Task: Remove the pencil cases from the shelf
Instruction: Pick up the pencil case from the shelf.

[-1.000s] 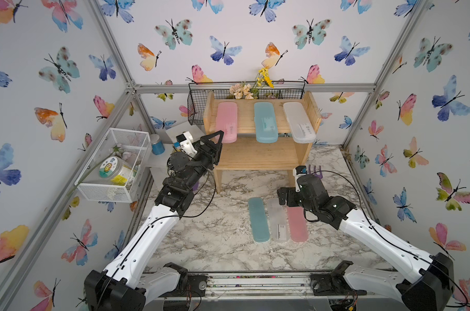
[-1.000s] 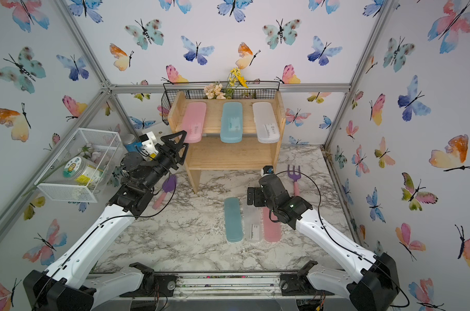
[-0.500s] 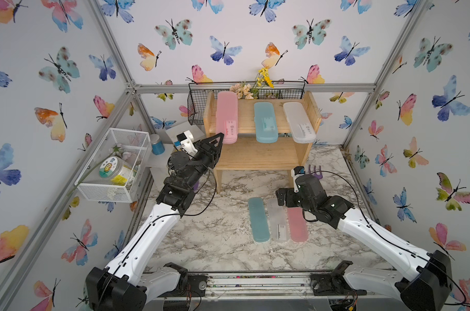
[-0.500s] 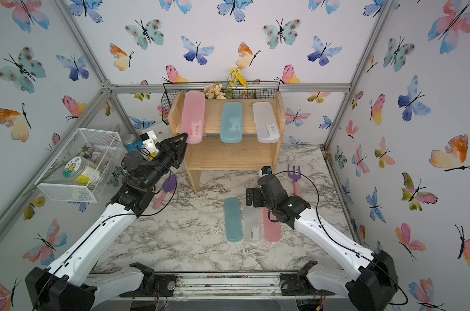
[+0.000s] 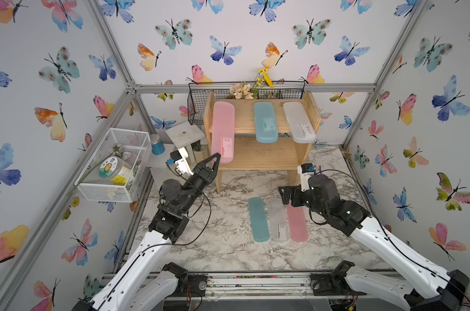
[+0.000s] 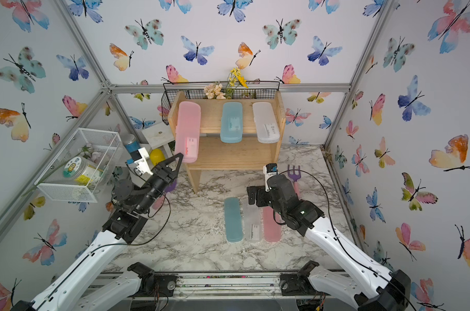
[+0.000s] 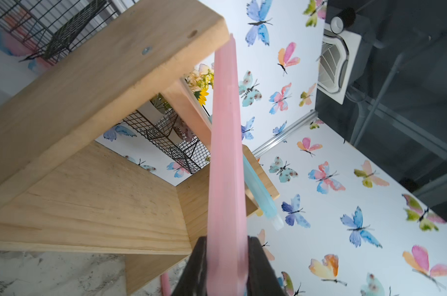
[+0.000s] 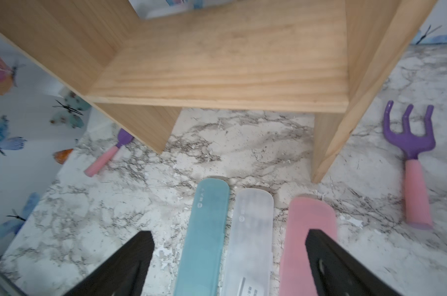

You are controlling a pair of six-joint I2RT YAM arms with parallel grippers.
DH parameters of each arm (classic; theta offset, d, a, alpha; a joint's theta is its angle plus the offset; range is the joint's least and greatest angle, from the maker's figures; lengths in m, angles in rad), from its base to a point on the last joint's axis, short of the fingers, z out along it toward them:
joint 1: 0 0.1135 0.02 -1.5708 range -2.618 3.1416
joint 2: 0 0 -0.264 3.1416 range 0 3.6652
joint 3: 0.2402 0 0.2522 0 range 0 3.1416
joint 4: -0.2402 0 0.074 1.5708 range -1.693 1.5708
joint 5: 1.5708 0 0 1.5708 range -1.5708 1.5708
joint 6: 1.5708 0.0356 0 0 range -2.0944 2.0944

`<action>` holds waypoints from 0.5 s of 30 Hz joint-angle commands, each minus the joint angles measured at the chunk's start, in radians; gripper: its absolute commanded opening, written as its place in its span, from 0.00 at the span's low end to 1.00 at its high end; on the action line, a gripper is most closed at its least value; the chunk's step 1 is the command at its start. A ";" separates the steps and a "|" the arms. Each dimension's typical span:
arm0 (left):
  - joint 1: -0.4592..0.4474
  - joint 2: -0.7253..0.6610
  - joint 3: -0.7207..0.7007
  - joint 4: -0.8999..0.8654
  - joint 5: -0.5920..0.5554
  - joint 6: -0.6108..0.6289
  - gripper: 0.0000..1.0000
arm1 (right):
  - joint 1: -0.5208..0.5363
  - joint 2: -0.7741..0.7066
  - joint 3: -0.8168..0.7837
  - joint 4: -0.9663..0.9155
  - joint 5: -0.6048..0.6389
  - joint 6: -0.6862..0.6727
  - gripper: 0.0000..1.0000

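three pencil cases on the marble table (image 5: 196,242) in both top views: teal case (image 5: 258,219), clear case (image 5: 277,219), pink case (image 5: 298,224). up on shelf (image 5: 258,157): held pink case (image 5: 223,132), teal (image 5: 265,121), clear (image 5: 298,121).

left wrist: left gripper (image 7: 227,269) clamped on held pink case, tilted off upper tier.

right wrist: right gripper (image 8: 230,253) spread wide above floor cases, gripping nothing.

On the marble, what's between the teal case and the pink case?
The frosted clear case lies between the teal case and the pink case, side by side on the marble; visible in both top views and the right wrist view.
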 commanded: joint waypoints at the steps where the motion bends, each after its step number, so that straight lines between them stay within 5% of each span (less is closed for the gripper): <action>1: -0.117 -0.156 -0.182 0.071 -0.140 0.316 0.00 | 0.025 -0.045 0.083 0.065 -0.088 -0.029 0.99; 8: -0.382 -0.452 -0.362 -0.048 -0.524 0.511 0.00 | 0.183 0.060 0.175 0.158 -0.135 0.043 0.99; 15: -0.532 -0.426 -0.352 -0.074 -0.730 0.605 0.00 | 0.279 0.259 0.205 0.336 -0.239 0.173 0.99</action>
